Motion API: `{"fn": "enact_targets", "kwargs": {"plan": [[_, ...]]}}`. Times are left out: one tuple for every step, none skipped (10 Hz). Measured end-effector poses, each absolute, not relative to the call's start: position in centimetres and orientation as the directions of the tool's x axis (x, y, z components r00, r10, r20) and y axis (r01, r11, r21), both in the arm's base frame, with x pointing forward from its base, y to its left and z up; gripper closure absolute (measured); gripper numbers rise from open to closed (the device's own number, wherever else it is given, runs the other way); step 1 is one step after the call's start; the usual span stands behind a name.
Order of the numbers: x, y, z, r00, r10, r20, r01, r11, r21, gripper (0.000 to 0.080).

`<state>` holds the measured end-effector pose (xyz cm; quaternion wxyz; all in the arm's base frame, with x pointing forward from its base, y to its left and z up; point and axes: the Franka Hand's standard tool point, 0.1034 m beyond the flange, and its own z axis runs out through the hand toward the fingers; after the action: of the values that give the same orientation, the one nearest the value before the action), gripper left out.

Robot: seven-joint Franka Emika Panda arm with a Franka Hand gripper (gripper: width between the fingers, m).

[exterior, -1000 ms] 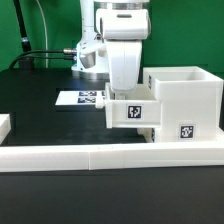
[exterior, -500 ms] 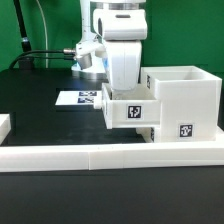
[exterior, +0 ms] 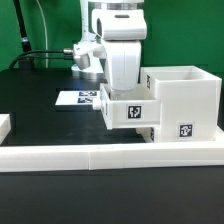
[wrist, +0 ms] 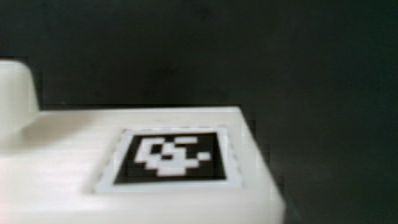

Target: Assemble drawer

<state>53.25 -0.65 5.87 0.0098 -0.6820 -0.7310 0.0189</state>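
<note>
A small white drawer tray [exterior: 127, 112] with a square tag on its front sticks out to the exterior view's left from the large white cube-like housing [exterior: 186, 98], as its open upper drawer. My gripper [exterior: 122, 94] reaches down from above into the tray's top and is shut on it; the fingertips are hidden by the tray wall. The wrist view shows the tray's white surface and its tag [wrist: 173, 157] very close, and no fingers. The second tray shows in part below the open one.
The long low white border rail [exterior: 100, 156] runs along the front. The marker board [exterior: 78, 98] lies flat behind the tray. A small white piece [exterior: 4, 124] sits at the exterior view's left edge. Cables hang at the back left.
My gripper and the tray in it have shifted a little toward the exterior view's left, away from the housing.
</note>
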Motion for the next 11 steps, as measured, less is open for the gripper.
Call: {"fn": "enact_targets", "kwargs": {"plan": [[53.25,-0.72,5.86,-0.076,0.997,-0.011,0.996,0.076,-0.040,0.0757],[53.26,-0.84,5.84,-0.075,0.997,-0.011,0.996,0.075,-0.037,0.0757],[53.26,-0.91,5.83,-0.074,0.997,-0.011,0.997,0.074,-0.037,0.0757],[53.27,-0.91,5.84,-0.080,0.997,-0.010,0.996,0.080,-0.037,0.0757],[53.27,-0.91,5.84,-0.079,0.997,-0.010,0.996,0.079,-0.037,0.0757],[53.26,-0.91,5.84,-0.079,0.997,-0.010,0.996,0.079,-0.037,0.0757],[53.27,-0.81,5.84,-0.077,0.997,-0.010,0.996,0.076,-0.037,0.0757],[53.30,-0.28,5.88,-0.078,0.997,-0.009,0.996,0.077,-0.036,0.0757],[53.38,0.05,5.96,-0.086,0.996,-0.011,0.996,0.085,-0.035,0.0757],[53.38,-0.02,5.98,-0.082,0.997,-0.010,0.996,0.082,-0.034,0.0757],[53.32,-0.09,5.89,-0.081,0.997,-0.010,0.996,0.081,-0.036,0.0757]]}}
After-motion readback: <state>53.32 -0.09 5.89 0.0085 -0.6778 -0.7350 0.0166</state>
